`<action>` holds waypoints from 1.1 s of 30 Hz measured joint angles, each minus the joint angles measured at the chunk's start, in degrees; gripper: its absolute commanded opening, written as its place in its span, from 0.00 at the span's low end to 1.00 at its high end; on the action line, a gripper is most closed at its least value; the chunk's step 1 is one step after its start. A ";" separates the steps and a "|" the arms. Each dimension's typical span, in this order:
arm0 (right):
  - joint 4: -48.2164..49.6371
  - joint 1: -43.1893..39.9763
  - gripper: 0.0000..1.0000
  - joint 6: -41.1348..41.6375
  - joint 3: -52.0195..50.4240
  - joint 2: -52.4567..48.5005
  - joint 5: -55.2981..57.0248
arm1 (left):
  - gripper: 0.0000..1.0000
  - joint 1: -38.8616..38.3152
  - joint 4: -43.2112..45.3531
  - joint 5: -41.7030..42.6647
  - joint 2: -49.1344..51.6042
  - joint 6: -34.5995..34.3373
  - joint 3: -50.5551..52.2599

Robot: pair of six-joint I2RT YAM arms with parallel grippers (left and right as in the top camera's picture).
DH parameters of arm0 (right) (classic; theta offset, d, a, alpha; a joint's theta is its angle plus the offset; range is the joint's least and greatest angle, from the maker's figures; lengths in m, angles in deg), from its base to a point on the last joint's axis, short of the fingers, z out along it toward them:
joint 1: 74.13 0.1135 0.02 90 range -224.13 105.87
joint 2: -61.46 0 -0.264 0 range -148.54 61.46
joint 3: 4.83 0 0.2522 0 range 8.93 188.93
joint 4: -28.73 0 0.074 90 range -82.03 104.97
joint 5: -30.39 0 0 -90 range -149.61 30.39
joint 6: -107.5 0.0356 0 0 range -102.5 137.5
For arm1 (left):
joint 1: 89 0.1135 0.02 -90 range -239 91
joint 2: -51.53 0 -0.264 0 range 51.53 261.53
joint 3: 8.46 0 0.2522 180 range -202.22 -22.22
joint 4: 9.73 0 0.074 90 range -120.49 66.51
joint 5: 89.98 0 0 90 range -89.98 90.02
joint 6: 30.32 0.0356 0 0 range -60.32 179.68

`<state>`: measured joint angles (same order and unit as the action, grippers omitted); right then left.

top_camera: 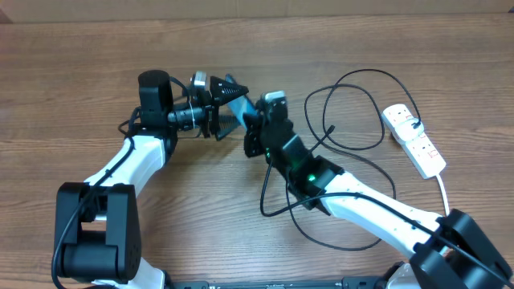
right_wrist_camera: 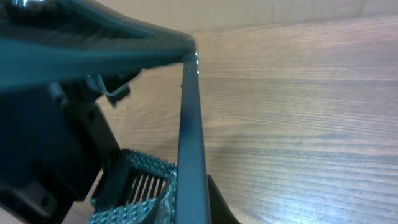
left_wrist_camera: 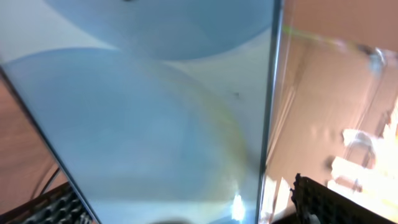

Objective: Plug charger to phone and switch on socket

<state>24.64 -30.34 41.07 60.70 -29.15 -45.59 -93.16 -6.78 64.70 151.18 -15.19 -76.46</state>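
The phone [top_camera: 238, 98] is lifted off the table and tilted, between both grippers. My right gripper [top_camera: 255, 128] is shut on its thin black edge [right_wrist_camera: 189, 137], one finger on each face [right_wrist_camera: 186, 199]. My left gripper [top_camera: 231, 106] is spread wide across the phone's width. The blue-white screen [left_wrist_camera: 155, 112] fills its view, with a gap between the right finger and the phone's edge [left_wrist_camera: 180, 208]. The charger, a looped black cable [top_camera: 363, 72], lies on the table to the right, its connector tip [top_camera: 330, 129] free. The socket [top_camera: 414, 140], a white power strip, lies at the far right.
The strip's white cord [top_camera: 443, 189] runs toward the front right. Black cable loops cross over and beside my right arm [top_camera: 353, 189]. The wooden table [top_camera: 80, 64] extends to the left and back.
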 measured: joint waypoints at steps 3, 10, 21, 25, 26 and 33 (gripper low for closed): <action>-4.17 -2.71 0.04 3.30 0.52 3.43 -1.20 | 1.00 0.28 9.81 3.43 0.76 1.16 0.09; -21.62 -18.93 0.04 14.95 -0.70 15.10 -13.77 | 1.00 6.43 9.14 10.99 -0.31 10.23 -0.96; -39.15 -34.60 0.04 19.69 -1.22 19.61 -27.82 | 1.00 6.51 -58.21 -17.53 -23.02 38.75 -1.25; -32.39 -32.35 0.04 21.92 -1.77 19.39 -33.07 | 0.99 6.45 -68.11 -33.22 -39.01 40.46 -1.22; -30.82 -31.63 0.04 23.12 -1.99 19.28 -33.64 | 1.00 6.45 -68.46 -35.95 -43.30 40.33 -1.27; -19.21 -22.47 0.04 35.89 -5.73 17.57 -36.26 | 1.00 6.47 -69.83 -43.63 -65.85 31.28 0.52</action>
<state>5.43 -52.81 76.96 54.97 -11.58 -81.85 -86.69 -76.61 21.08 85.33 16.09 -75.93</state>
